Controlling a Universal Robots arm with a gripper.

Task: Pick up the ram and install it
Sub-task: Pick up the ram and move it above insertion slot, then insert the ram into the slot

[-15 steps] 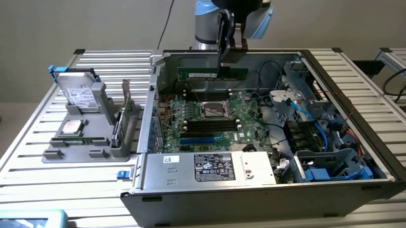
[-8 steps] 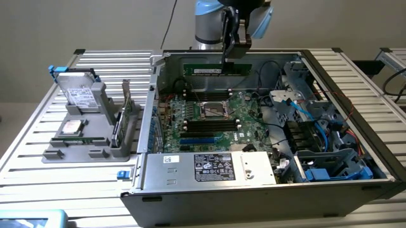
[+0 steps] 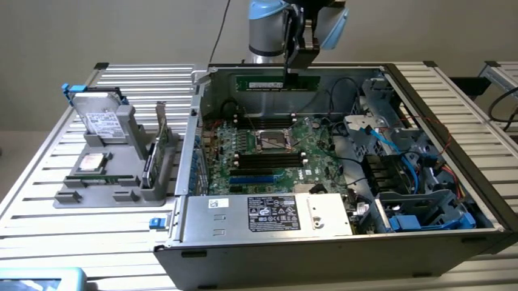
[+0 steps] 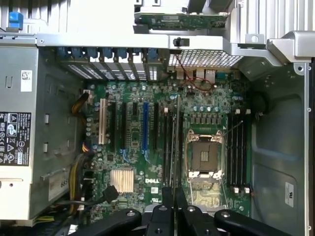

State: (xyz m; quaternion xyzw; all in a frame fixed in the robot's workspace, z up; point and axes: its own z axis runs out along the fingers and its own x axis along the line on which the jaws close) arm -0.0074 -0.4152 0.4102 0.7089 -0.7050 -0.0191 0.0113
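Your claw (image 3: 293, 71) is pinched shut on one ram (image 3: 275, 82) stick, gripping its top edge and holding it level above the open PC case (image 3: 453, 200). On the wrist cam the ram sits edge-on over the motherboard (image 4: 128, 162), right next to the single CPU socket (image 4: 203, 157). Over on the desk (image 3: 33, 212), one gray holder (image 3: 97, 197) has one hard drive (image 3: 101, 118) and one expansion card (image 3: 162, 136).

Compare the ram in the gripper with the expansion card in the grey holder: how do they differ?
Shape: the ram is a slim, long strip; the expansion card is taller, with a metal bracket.
Place: the gripper holds the ram over the open computer case; the expansion card stands in the grey holder beside it.
Both are green circuit boards on edge.
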